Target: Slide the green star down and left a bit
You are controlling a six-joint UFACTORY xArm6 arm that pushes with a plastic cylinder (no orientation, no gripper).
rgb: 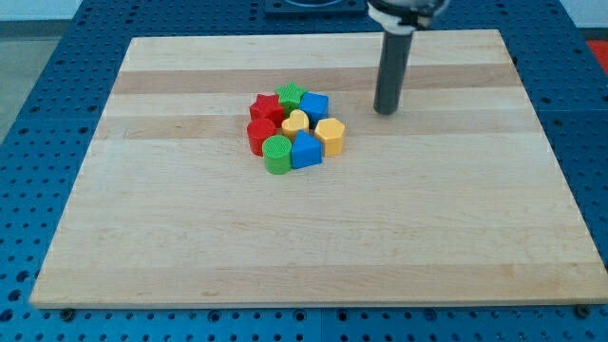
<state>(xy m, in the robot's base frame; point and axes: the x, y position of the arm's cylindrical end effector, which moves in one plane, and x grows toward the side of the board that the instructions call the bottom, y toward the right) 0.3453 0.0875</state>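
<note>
— Green star (290,95) sits at the top edge of the cluster, near the middle of the table (142,237). Where is my tip?

— My tip (385,111) is on the table, off to the view's right of the star and well apart from it; the blue block (314,104) lies between them. The tool is a bare rod, nothing to open or close, and it holds nothing.

— So a push down and left?

— Awkward, I judge. The red star (265,106) touches it on the left and the yellow heart (295,122) sits just below. My tip would need to come round above and right of the star first.
</note>
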